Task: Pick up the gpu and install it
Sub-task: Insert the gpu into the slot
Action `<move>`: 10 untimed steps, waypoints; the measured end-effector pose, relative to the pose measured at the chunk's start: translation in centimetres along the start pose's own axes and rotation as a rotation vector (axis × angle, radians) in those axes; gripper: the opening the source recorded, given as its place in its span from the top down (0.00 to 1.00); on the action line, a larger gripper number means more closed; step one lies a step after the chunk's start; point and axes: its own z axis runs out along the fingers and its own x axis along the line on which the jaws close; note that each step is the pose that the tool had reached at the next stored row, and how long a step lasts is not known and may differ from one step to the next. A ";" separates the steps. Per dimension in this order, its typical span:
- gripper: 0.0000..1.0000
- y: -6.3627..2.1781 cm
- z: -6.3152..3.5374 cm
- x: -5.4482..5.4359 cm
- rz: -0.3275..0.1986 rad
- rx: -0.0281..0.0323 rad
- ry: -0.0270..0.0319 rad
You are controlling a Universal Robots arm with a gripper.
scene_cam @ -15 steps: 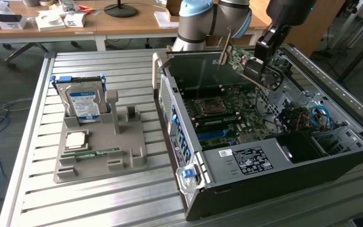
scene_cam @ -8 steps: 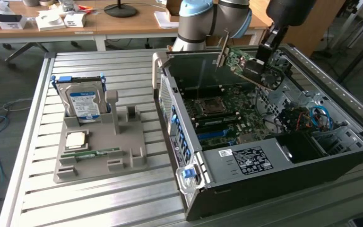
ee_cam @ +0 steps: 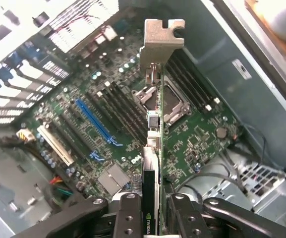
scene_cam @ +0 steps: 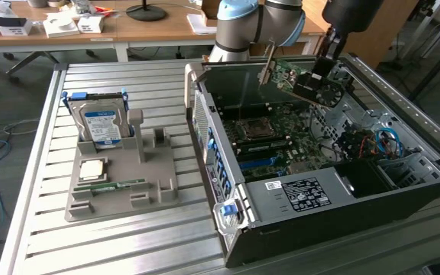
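Observation:
The gpu point(scene_cam: 306, 82), a flat card with a green board, a dark face and a metal end bracket, hangs tilted in the air above the open computer case point(scene_cam: 281, 197). My gripper point(scene_cam: 323, 73) is shut on its upper edge. In the wrist view the gpu point(ee_cam: 153, 148) is seen edge-on, running away from my gripper point(ee_cam: 152, 220) with its silver bracket point(ee_cam: 161, 39) at the far end. Both black fingers point(ee_cam: 127, 218) press against the card's sides. Below it lies the motherboard point(ee_cam: 197, 144), with a blue slot point(ee_cam: 95, 121) off to one side of the card.
The case walls and the drive cage point(scene_cam: 392, 166) with blue and red cables surround the motherboard. On the exterior view's left, a grey holder point(scene_cam: 121, 189) carries a silver hard drive point(scene_cam: 101, 125), a processor chip point(scene_cam: 91, 168) and a RAM stick point(scene_cam: 109, 186). Desks stand behind.

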 end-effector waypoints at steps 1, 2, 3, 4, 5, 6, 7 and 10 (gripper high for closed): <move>0.74 0.00 0.01 0.0 -0.018 -0.0007 0.0009; 0.74 0.00 0.02 0.0 -0.036 -0.0013 0.0016; 0.74 0.00 0.04 0.0 -0.055 -0.0020 0.0025; 0.74 0.00 0.05 0.0 -0.073 -0.0027 0.0033; 0.74 0.00 0.06 0.0 -0.091 -0.0034 0.0041; 0.74 -0.01 0.07 0.0 -0.109 -0.0040 0.0049; 0.74 0.00 0.08 0.0 -0.127 -0.0047 0.0058; 0.74 -0.01 0.12 0.0 -0.182 -0.0067 0.0082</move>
